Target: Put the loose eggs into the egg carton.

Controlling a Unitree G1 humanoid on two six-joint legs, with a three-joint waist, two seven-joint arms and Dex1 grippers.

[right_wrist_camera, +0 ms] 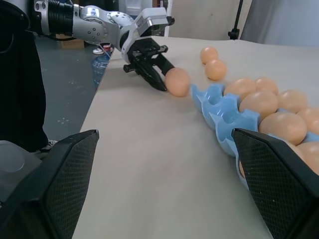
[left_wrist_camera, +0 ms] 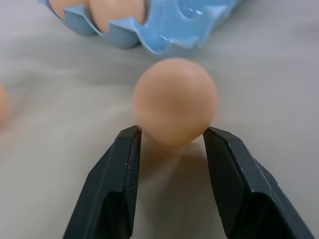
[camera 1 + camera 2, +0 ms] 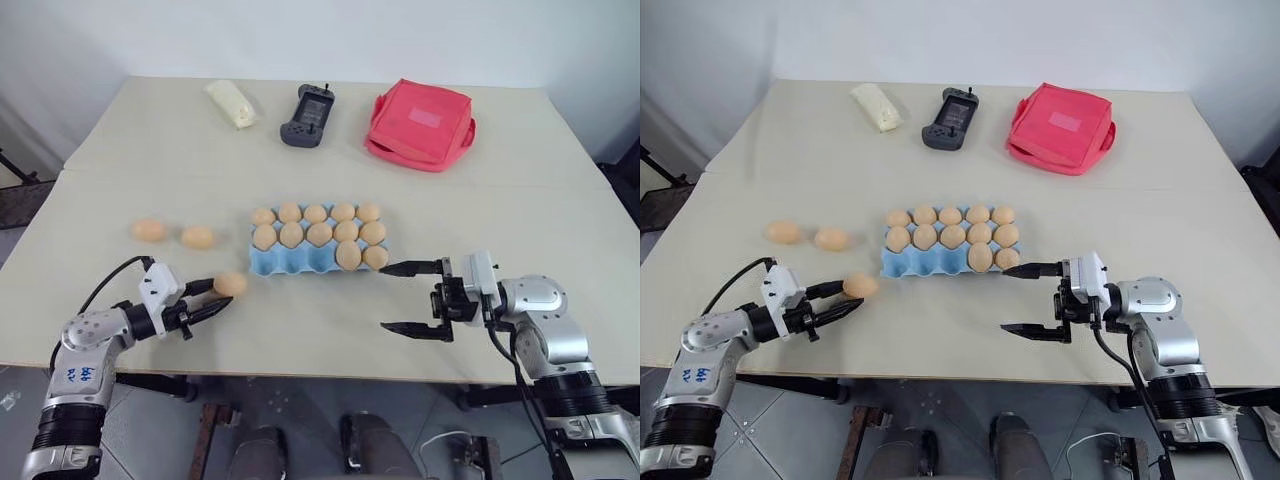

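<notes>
Our left pincer has its two black fingers pinching one egg by its near end, low on the worktop. The egg sits at the fingertips, pointing on toward the egg carton. The carton lies just past the egg, ahead and to the right of our left pincer. Its near row has three empty cups on the left side, the side closest to this egg. So we think our left arm is the one for this job; it only needs a short lift up and over the blue rim.

Our right pincer is spread wide with nothing in it. It waits by the carton's right end.

The egg is smooth, tan-orange and round. Two more loose eggs lie farther left on the worktop, close together. The other carton cups are filled with eggs of the same kind.
</notes>
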